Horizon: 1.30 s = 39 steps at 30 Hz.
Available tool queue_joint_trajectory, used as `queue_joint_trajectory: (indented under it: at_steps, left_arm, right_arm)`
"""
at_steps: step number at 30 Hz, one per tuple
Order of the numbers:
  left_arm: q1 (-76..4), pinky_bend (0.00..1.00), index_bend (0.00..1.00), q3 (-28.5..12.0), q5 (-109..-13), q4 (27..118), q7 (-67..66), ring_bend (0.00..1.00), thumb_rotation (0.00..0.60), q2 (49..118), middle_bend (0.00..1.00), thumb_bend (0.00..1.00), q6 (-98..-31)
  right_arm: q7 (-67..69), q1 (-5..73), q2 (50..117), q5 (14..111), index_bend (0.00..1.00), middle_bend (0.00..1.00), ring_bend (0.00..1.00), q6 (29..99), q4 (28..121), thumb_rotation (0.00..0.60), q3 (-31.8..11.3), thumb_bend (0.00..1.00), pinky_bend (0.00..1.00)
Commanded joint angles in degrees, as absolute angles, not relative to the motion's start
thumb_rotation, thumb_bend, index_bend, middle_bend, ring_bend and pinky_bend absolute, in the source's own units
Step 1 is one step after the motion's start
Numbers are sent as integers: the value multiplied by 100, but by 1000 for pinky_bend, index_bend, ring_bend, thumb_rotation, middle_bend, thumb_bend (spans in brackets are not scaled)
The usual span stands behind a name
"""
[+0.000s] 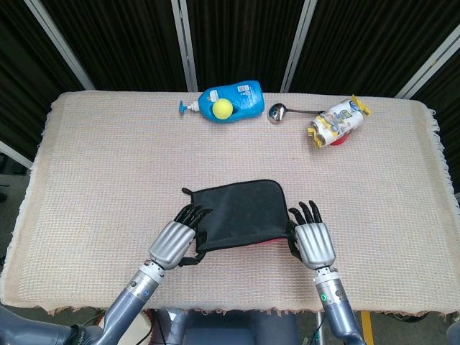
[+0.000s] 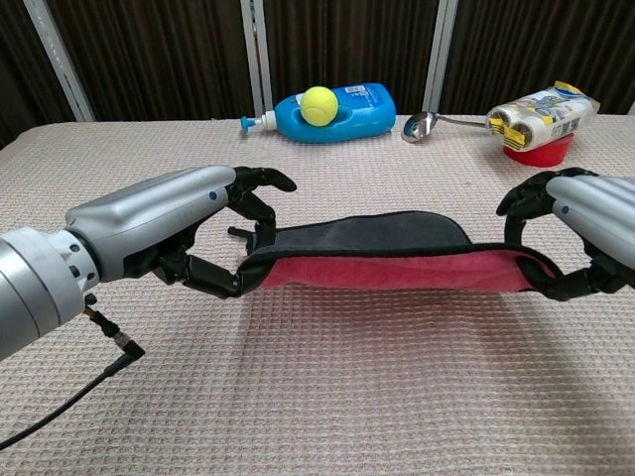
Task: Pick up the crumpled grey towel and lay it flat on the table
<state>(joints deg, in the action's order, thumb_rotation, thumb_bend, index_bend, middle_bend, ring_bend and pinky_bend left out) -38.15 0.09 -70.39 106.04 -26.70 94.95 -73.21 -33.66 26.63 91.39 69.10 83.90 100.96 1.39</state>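
Your left hand [image 1: 172, 242] is holding the left end of the towel [image 1: 240, 213], with its dark fingers [image 2: 260, 179] curled around the edge. Your right hand [image 1: 313, 244] is holding the right end the same way. The towel is stretched out between your two hands. In the chest view it hangs just above the worktop [image 1: 100, 180], and you can see its shadow on the cloth under it. The top of the towel is dark grey. The underside is pink-red, and that part shows along the near edge in the chest view.

The towel is close to the near edge of the worktop, about halfway between the left and right edges. Its far edge reaches out toward the middle of the worktop.

By the far edge, a blue bottle [image 1: 236, 100] lies on its side. A yellow ball [image 1: 222, 108] sits on it. To the right of the bottle there is a metal spoon [image 1: 277, 112]. Further right, near the far right corner, lies a shiny snack pack [image 1: 338, 121], and something red shows under it. All of these are well apart from the towel and your hands.

A black cable [image 2: 60, 416] hangs from your left arm.
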Motion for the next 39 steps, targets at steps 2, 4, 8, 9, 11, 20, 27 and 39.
queue_joint_trajectory:
  at_steps: [2, 4, 8, 9, 11, 20, 27, 39]
  left_arm:
    - [-3752, 0, 610, 23, -7045, 10570, -2636, 0, 600, 9520, 70, 492, -7289]
    - [-3723, 0, 608, 23, -7047, 10547, -2639, 0, 600, 9543, 70, 492, -7266]
    - [-3674, 0, 607, 19, -7025, 10498, -2671, 0, 600, 9617, 70, 492, -7208]
    - [-3661, 0, 607, 10, -7016, 10485, -2677, 0, 600, 9643, 70, 492, -7192]
    - [-3647, 0, 607, -1, -7012, 10462, -2702, 0, 600, 9685, 70, 492, -7163]
    - [-3576, 0, 605, 0, -7058, 10429, -2797, 0, 600, 9806, 70, 492, -7069]
    - [-3497, 0, 593, 77, -7137, 10438, -2841, 0, 600, 9850, 68, 490, -7000]
    - [-3383, 0, 556, 119, -7126, 10392, -2890, 0, 600, 9928, 66, 482, -6872]
  right_arm:
    - [-3368, 2592, 9233, 6947, 605, 244, 107, 8335, 10015, 600, 178, 568, 47]
    - [-3394, 2559, 9282, 6999, 606, 244, 107, 8320, 9966, 600, 191, 568, 47]
    - [-3429, 2503, 9355, 7101, 606, 244, 107, 8294, 9927, 600, 192, 568, 46]
    - [-3437, 2486, 9368, 7132, 606, 244, 107, 8288, 9919, 600, 192, 569, 46]
    - [-3461, 2460, 9386, 7181, 606, 244, 107, 8276, 9915, 600, 196, 568, 46]
    - [-3524, 2356, 9433, 7324, 606, 244, 107, 8194, 9955, 600, 185, 568, 47]
    - [-3578, 2266, 9460, 7382, 606, 244, 107, 8106, 9948, 600, 202, 569, 47]
    - [-3542, 2075, 9600, 7474, 606, 244, 107, 7947, 9841, 600, 329, 568, 47]
